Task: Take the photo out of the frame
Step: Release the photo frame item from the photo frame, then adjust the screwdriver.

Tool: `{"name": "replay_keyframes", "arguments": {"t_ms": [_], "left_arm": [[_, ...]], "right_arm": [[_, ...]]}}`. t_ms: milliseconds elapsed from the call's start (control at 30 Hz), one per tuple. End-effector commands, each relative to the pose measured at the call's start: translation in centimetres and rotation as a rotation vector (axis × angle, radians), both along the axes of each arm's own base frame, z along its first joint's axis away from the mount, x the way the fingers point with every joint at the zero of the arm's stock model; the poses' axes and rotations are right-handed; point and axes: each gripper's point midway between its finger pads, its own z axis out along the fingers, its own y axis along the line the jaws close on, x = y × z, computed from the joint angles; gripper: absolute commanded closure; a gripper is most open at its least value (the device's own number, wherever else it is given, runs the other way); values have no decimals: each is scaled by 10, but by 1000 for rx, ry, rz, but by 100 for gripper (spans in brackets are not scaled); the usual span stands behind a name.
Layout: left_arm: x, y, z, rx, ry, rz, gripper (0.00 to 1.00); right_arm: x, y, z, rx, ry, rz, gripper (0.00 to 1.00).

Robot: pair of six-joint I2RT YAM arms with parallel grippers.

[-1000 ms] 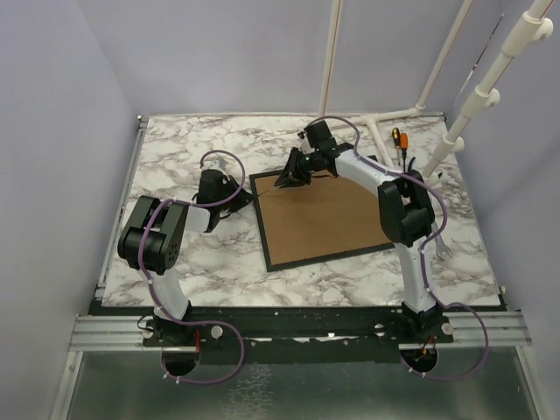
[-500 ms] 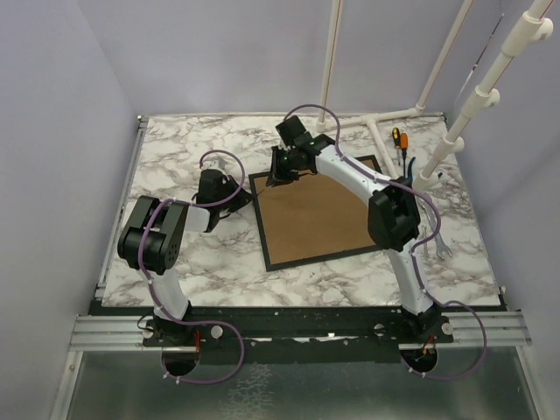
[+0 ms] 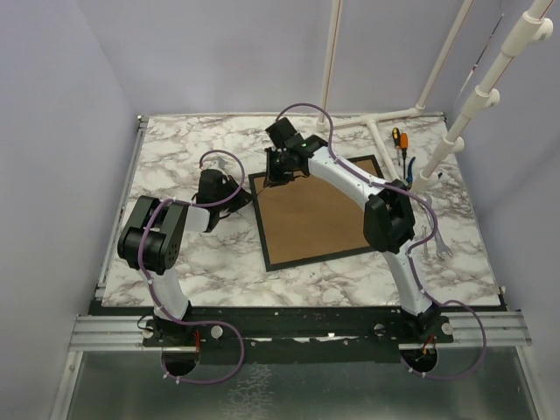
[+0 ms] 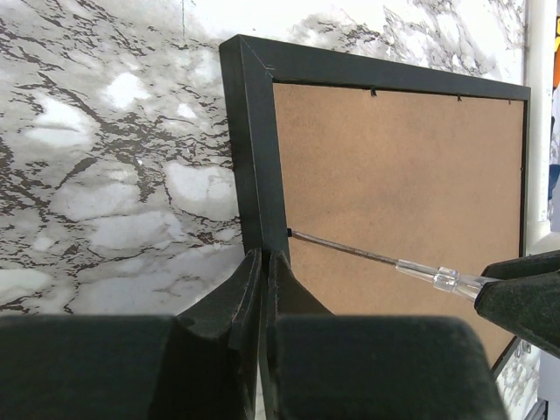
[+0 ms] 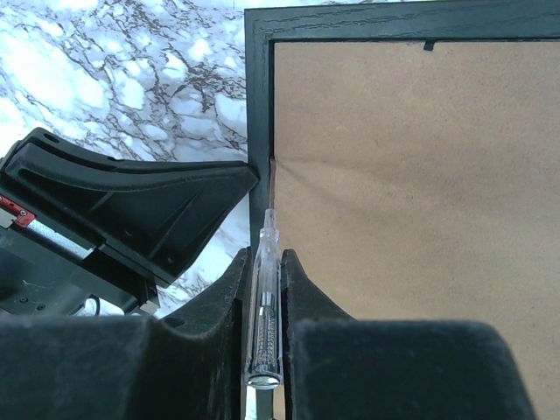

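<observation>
The frame (image 3: 260, 223) lies face down on the marble table, its brown backing board (image 3: 319, 214) facing up. The photo is hidden under that board. My right gripper (image 3: 276, 173) is shut on a clear-handled screwdriver (image 5: 265, 289). The screwdriver's thin shaft (image 4: 350, 251) reaches to the inner side of the frame's left border (image 4: 258, 157), where the board meets it. My left gripper (image 4: 265, 255) is shut with nothing between its fingers. Its tips rest at the outer side of that same border, just across from the screwdriver tip. In the right wrist view the left gripper (image 5: 131, 210) shows beside the frame.
Orange- and black-handled screwdrivers (image 3: 398, 144) lie at the back right, near white pipes (image 3: 464, 114). A metal wrench (image 3: 440, 247) lies right of the frame. Grey walls stand behind the table and on both sides.
The right arm has swung left across the frame's far part, tilting the screwdriver with its tip still at the left border. The left arm has not moved.
</observation>
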Motion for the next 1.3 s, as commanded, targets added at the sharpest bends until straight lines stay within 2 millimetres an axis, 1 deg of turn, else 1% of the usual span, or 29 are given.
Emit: {"name": "replay_keyframes", "arguments": {"t_ms": [0,100,200,267,333,367,500,567,700,733,800,867,900,967,1033,1100,1133,1267], "left_arm": [[-6,-23,4,-43,0,-83,95],[-5,-16,4,-17,6,-52,93],[-5,-4,5,34,14,-6,88],[-7,0,9,50,13,9,84],[-9,3,15,52,5,17,81],[-10,4,19,54,-1,22,78],[-17,12,27,92,2,42,66],[-23,13,31,102,1,39,58],[-42,10,28,153,24,32,41],[-47,9,26,171,28,31,38],[-55,5,24,216,33,22,34],[-64,-2,23,255,34,4,32],[-65,-1,22,280,31,14,33],[-69,-4,18,301,34,9,38],[-70,-5,15,311,42,10,45],[-69,-5,9,326,51,9,54],[-69,-6,7,332,55,7,55],[-66,-9,-3,351,73,-6,56]], "right_arm": [[-39,62,12,146,36,145,99],[-21,39,20,96,-17,57,99],[-6,7,40,117,-67,-17,99],[2,-11,55,140,-107,-52,99],[6,-28,73,161,-147,-71,99],[7,-35,78,164,-158,-77,99],[4,-69,91,144,-203,-114,99],[-1,-86,96,139,-239,-138,99],[-19,-121,101,135,-327,-207,99],[-24,-130,106,140,-357,-228,99],[-35,-146,110,140,-397,-260,99],[-46,-161,113,132,-432,-289,99],[-51,-168,116,130,-450,-304,100],[-60,-182,118,119,-476,-334,100],[-68,-193,119,118,-495,-353,99],[-76,-200,123,127,-511,-366,100],[-80,-203,122,127,-511,-371,99],[-89,-212,119,123,-507,-385,99]]}}
